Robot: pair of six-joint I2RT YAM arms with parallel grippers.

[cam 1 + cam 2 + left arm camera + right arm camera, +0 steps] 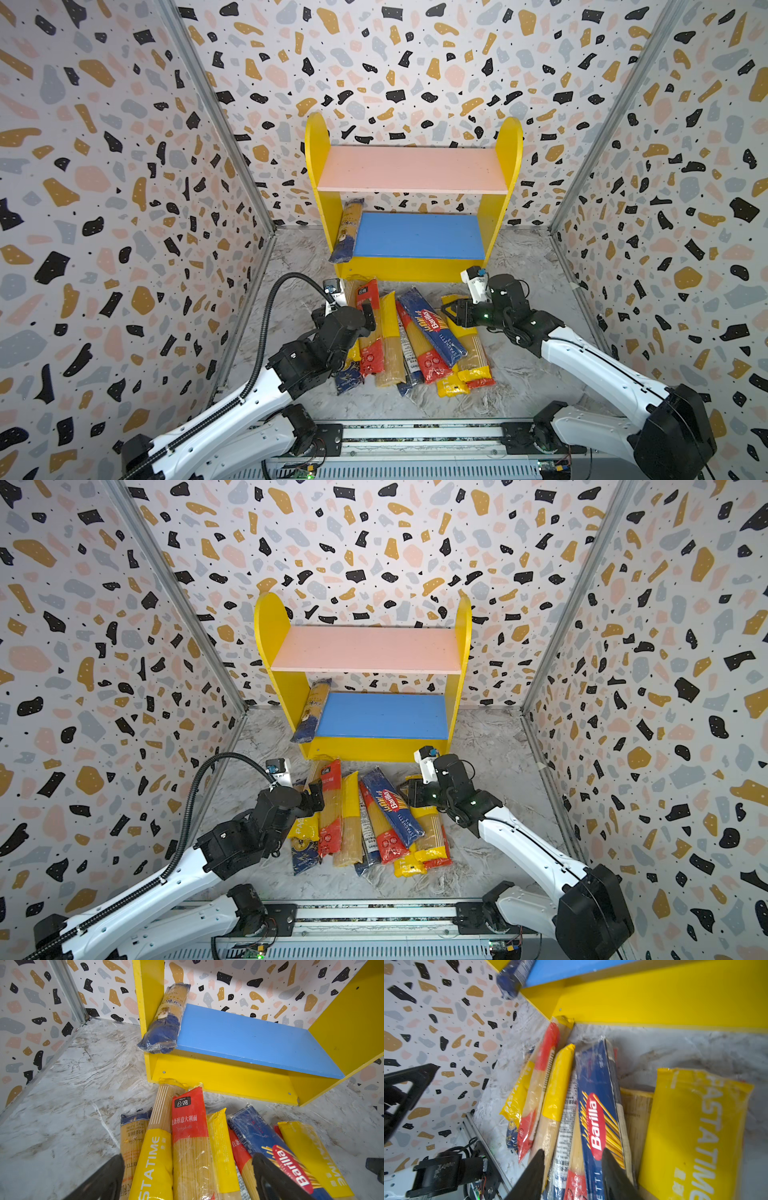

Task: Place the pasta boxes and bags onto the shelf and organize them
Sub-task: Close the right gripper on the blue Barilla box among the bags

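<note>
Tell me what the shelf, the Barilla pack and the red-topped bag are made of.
Shelf: painted wood or fibreboard, matte; flat boards, screw heads. Barilla pack: probably printed card under glossy film; straight edges, wrinkled sheen. Red-topped bag: clear glossy plastic film; spaghetti shows through.

Left end effector [347, 318] hides leftmost pasta bags' [347, 380] middles in both top views; Barilla pack [598, 1122] edge-cropped, right wrist view blurry.
</note>
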